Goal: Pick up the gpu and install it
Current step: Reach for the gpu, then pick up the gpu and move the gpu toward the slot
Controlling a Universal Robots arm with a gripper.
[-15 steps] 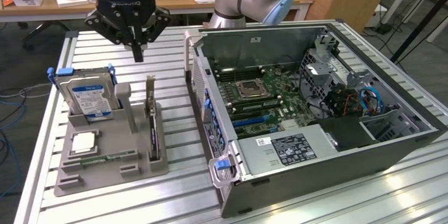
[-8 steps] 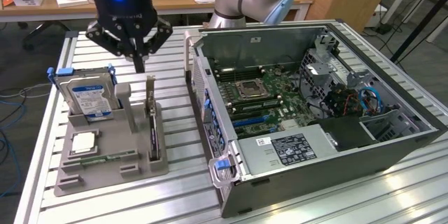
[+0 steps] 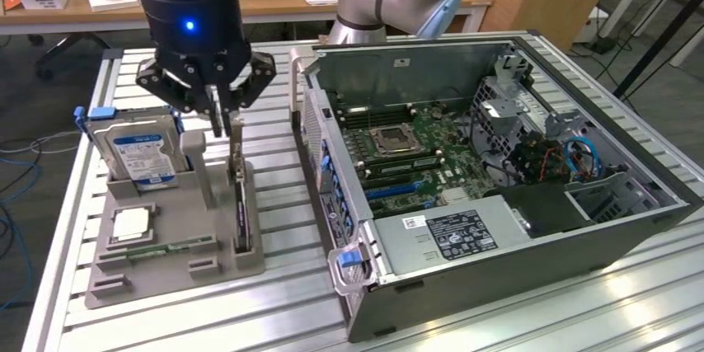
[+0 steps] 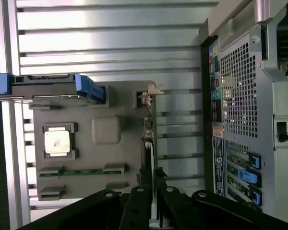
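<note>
The gpu (image 3: pixel 242 212) stands on edge in a slot of the grey holder (image 3: pixel 165 274), a thin dark card seen edge-on. In the wrist view the gpu (image 4: pixel 149 139) runs as a narrow dark strip with its silver bracket toward the far end. My gripper (image 3: pixel 226 125) is directly above the card's far end, its two fingers drawn close together with the card's top edge below them. From the wrist camera the gripper (image 4: pixel 152 179) is above the card. The card still sits in its slot.
The open computer case (image 3: pixel 616 228) lies to the exterior view's right, motherboard exposed with blue slots (image 3: pixel 396 190). In the holder are a hard drive (image 3: pixel 138 150), a processor (image 3: pixel 132 224) and a memory stick (image 3: pixel 165 246). The case wall (image 4: pixel 249 96) runs close beside the holder.
</note>
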